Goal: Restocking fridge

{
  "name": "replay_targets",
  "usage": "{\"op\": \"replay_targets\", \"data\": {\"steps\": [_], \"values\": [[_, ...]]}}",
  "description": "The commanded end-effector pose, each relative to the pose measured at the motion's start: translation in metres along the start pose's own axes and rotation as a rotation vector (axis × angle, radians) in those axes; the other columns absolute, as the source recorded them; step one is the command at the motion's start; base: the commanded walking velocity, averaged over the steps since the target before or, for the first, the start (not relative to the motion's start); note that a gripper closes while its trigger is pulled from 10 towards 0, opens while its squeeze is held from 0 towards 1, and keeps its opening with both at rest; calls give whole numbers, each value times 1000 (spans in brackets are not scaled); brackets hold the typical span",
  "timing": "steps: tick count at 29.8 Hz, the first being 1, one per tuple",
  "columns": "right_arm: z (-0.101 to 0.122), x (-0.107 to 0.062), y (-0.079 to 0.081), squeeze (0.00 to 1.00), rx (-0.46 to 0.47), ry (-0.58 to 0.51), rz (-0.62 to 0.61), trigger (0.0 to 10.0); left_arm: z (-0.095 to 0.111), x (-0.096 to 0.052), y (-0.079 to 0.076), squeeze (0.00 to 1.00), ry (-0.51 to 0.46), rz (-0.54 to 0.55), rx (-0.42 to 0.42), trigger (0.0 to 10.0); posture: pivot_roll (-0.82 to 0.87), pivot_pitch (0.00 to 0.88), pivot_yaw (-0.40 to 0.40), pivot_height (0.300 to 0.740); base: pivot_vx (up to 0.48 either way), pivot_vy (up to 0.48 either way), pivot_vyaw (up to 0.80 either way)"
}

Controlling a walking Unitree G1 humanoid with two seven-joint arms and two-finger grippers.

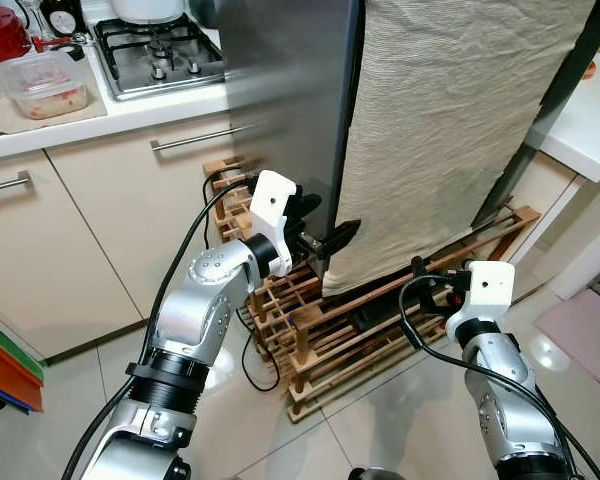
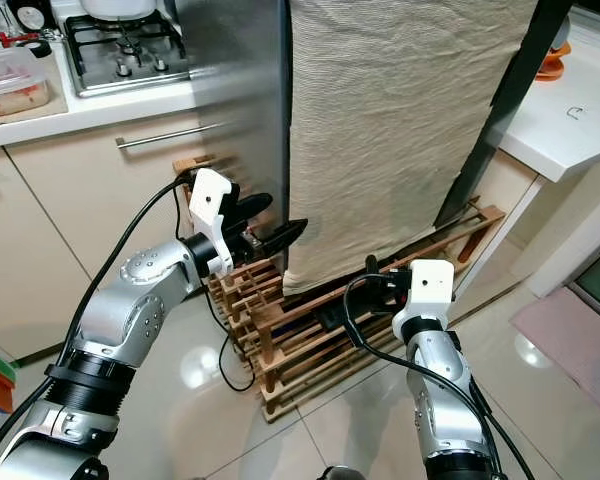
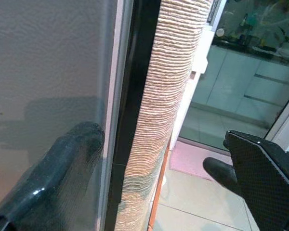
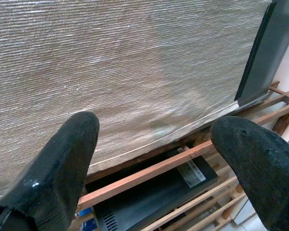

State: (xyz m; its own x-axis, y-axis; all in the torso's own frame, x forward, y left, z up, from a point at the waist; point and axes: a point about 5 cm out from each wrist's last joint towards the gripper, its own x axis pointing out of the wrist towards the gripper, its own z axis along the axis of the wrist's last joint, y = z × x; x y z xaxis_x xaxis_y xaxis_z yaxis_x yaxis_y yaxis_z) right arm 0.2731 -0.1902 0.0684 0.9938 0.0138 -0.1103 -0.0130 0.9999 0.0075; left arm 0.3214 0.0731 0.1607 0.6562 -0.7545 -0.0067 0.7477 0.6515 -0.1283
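The left gripper (image 1: pixel 325 222) is reaching to the near corner of the fridge (image 1: pixel 290 90), its two black fingers (image 3: pixel 62 178) standing apart and released, one against the grey steel side, the other out in front of the door's edge. Nothing is sitting between them; they are straddling the dark gap where the door meets the body. A beige ribbed cloth (image 1: pixel 450 130) is hanging over the fridge front, covering the door almost wholly, so any handle is hidden beneath it. The cloth's hem is ending just above a wooden rack (image 1: pixel 350 330) on the floor.

The right gripper (image 4: pixel 154 159) is pointing at the lower right part of the cloth, its fingers likewise spread and holding nothing. In the head views one of its fingertips is showing to the left of its white wrist housing (image 1: pixel 485 290). Between them, in the wrist view, a black box (image 4: pixel 149 199) is lying inside the rack under the slats, its label too small to read.

Left of the fridge, cream cabinets (image 1: pixel 70 230) are carrying a white counter with a gas hob (image 1: pixel 160 50) and a clear plastic tub (image 1: pixel 45 85) of reddish food. The fridge top is cut off by the frame. A pinkish mat (image 1: pixel 585 340) is lying on the tiles at far right.
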Motion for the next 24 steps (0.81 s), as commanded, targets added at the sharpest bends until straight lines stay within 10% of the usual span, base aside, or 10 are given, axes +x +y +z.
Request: {"op": "replay_targets", "data": {"steps": [1,24], "values": [[3,-2,-1,0,-10,-17,-3,10000,7,3,-1,0,-16,-15,13,10000,-76,6,22,740,0,0,0],[-2,-1,0,0,-2,-1,-1,10000,5,17,-9,0,-18,-64,-37,10000,-87,17,23,740,0,0,0]]}}
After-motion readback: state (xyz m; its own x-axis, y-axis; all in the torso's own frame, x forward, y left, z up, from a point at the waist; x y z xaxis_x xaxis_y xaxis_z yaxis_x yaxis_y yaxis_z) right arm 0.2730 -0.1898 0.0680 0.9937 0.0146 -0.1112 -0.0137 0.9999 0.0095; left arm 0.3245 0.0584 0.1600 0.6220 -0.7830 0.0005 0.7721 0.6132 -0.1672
